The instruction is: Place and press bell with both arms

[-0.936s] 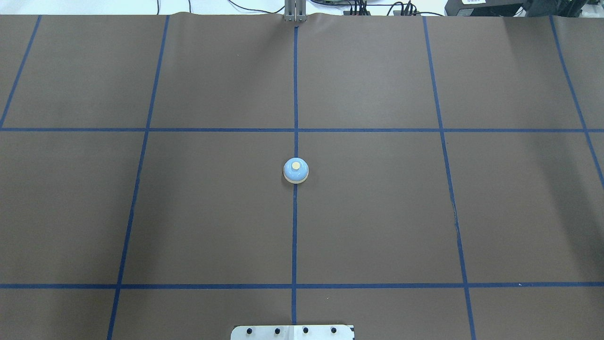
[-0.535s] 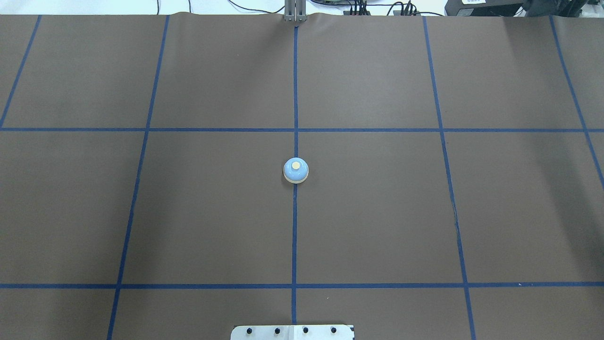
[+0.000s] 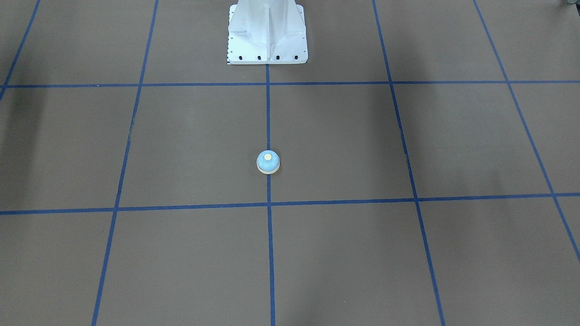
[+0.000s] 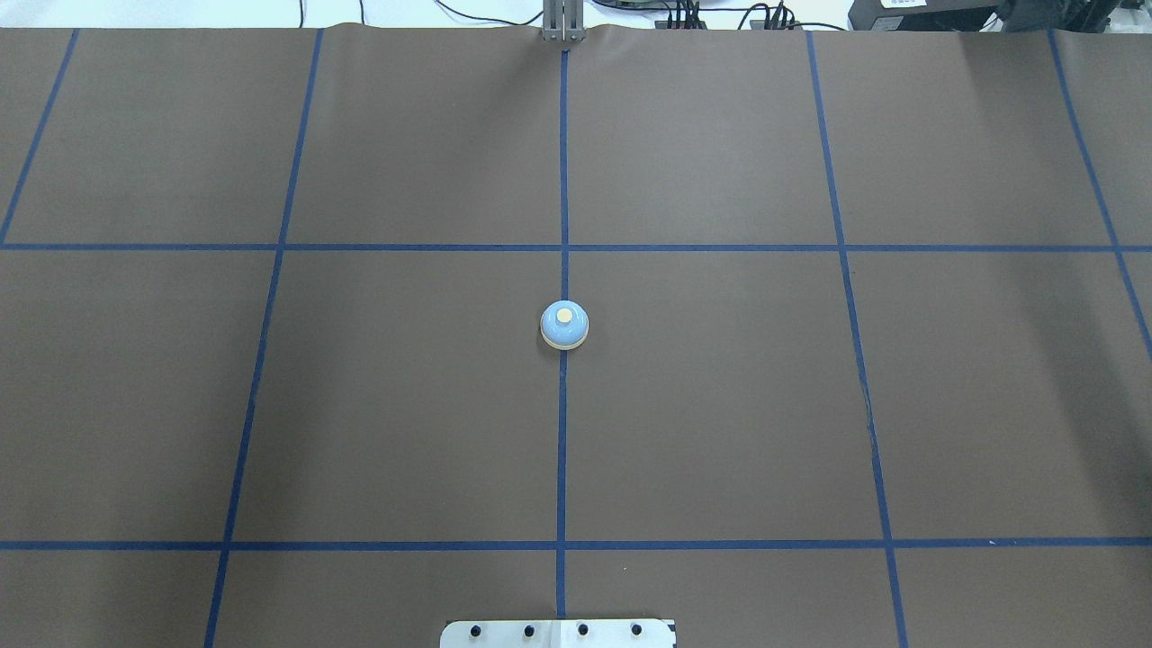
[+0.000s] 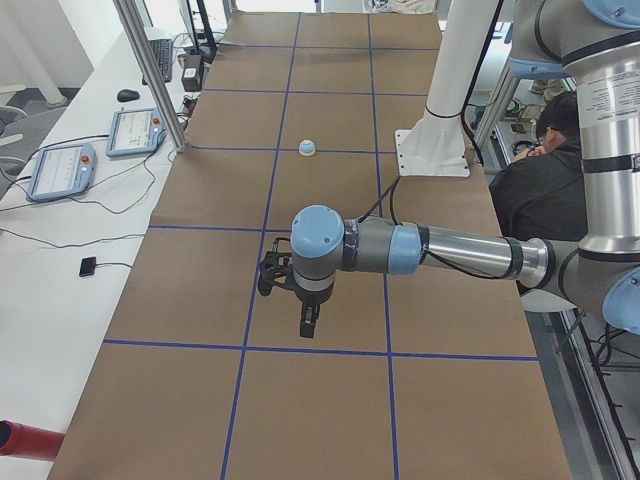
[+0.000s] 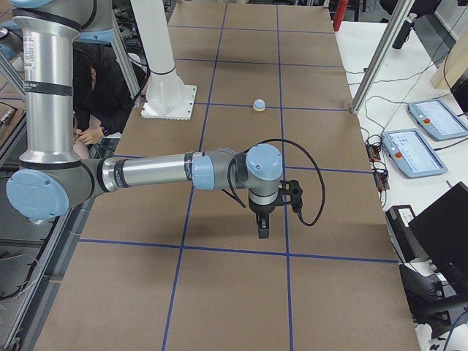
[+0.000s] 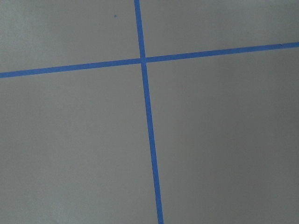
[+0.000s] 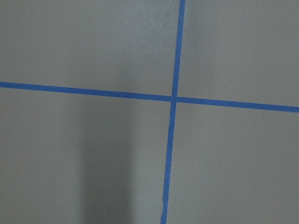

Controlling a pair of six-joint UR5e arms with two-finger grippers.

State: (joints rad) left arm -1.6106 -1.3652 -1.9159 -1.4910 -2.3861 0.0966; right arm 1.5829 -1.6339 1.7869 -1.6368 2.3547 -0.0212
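Observation:
The light-blue bell (image 4: 564, 325) with a cream button stands upright on the centre blue tape line of the brown table; it also shows in the front-facing view (image 3: 268, 162) and small in the side views (image 5: 307, 148) (image 6: 259, 105). My left gripper (image 5: 308, 322) points down over the table, far from the bell, and shows only in the left side view; I cannot tell if it is open or shut. My right gripper (image 6: 262, 227) points down, likewise far from the bell; I cannot tell its state. Both wrist views show only table and tape.
The white bolted pedestal (image 3: 267, 31) stands at the table's robot-side edge. A seated person (image 5: 545, 170) is behind it. Control tablets (image 5: 60, 165) lie on the white bench beside a metal post (image 5: 150, 70). Blue tape lines grid the table (image 4: 720, 405).

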